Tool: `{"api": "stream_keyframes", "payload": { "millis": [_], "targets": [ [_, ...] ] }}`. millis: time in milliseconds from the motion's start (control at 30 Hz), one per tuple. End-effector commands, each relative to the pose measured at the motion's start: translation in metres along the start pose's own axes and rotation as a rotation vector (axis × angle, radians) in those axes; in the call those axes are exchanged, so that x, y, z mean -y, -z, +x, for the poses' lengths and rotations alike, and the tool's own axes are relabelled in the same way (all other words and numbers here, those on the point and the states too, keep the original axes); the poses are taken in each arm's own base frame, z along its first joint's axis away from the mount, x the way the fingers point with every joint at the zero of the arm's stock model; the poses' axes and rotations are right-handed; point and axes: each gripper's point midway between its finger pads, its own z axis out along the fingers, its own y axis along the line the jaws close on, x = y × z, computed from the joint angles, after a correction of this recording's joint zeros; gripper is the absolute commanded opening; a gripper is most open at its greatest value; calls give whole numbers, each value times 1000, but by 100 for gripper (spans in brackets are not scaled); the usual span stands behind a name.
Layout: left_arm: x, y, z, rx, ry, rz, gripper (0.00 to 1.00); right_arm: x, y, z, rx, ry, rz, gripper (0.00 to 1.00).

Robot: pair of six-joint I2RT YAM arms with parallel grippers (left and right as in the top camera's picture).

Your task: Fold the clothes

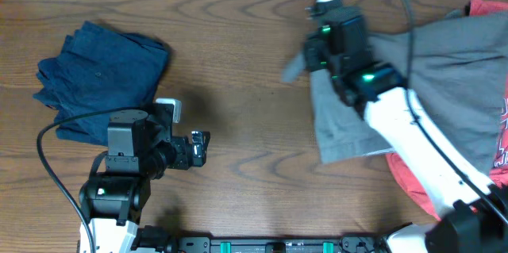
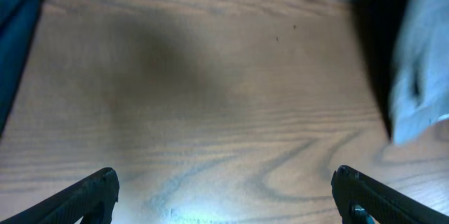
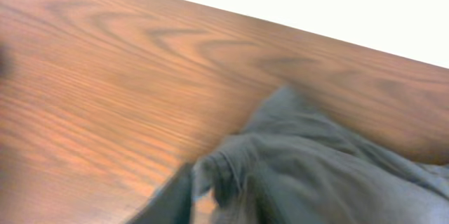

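Note:
A grey garment (image 1: 444,70) lies spread at the right of the table, over a red garment (image 1: 413,178). My right gripper (image 1: 298,63) is opening to let go of the grey garment's lifted left edge; in the right wrist view the bunched grey cloth (image 3: 295,168) fills the jaws. A folded dark blue garment (image 1: 99,74) lies at the far left. My left gripper (image 1: 198,148) is open and empty above bare wood, right of the blue garment; its two fingertips (image 2: 224,196) stand wide apart in the left wrist view.
The wooden table (image 1: 238,70) runs between the two piles. The red garment also shows at the far right edge (image 1: 488,7). A black cable (image 1: 48,158) loops by the left arm's base.

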Motion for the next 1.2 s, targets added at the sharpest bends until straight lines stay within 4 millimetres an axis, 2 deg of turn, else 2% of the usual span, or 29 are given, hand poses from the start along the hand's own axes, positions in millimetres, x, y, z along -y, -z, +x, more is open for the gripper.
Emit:
{"api": "stream_keyframes", "payload": {
  "millis": [0, 67, 100, 133, 233, 333, 400, 500, 633, 767, 967, 1167],
  "targets": [
    [6, 4, -12, 36, -11, 18, 98, -44, -30, 22, -46, -32, -94, 50],
    [6, 5, -14, 46, -14, 19, 98, -55, -40, 29, -53, -14, -90, 77],
    [6, 5, -14, 47, -14, 19, 98, -52, -43, 33, -61, -7, -62, 99],
    [6, 5, -14, 47, -14, 19, 98, -46, -43, 36, -70, -3, -24, 99],
    [7, 5, -14, 45, -10, 22, 98, -9, -32, 44, -103, -39, 167, 99],
    [8, 5, -15, 49, 66, 30, 98, 40, -2, 52, -153, -92, 355, 99],
    [8, 4, -18, 56, 143, 34, 98, 76, 26, 64, -204, -178, 463, 99],
    [8, 0, -21, 53, 233, 43, 98, 114, 60, 89, -304, -331, 534, 99],
    [29, -12, -19, -11, 247, 177, 98, 147, 92, 133, -495, -493, 551, 99],
    [45, -32, -9, -118, 265, 258, 98, 179, 116, 164, -610, -642, 614, 99],
    [70, -73, 23, -323, 338, 273, 98, 218, 146, 193, -678, -830, 687, 99],
    [119, -113, 52, -445, 304, 331, 98, 240, 166, 212, -713, -952, 708, 99]
  ]
}}
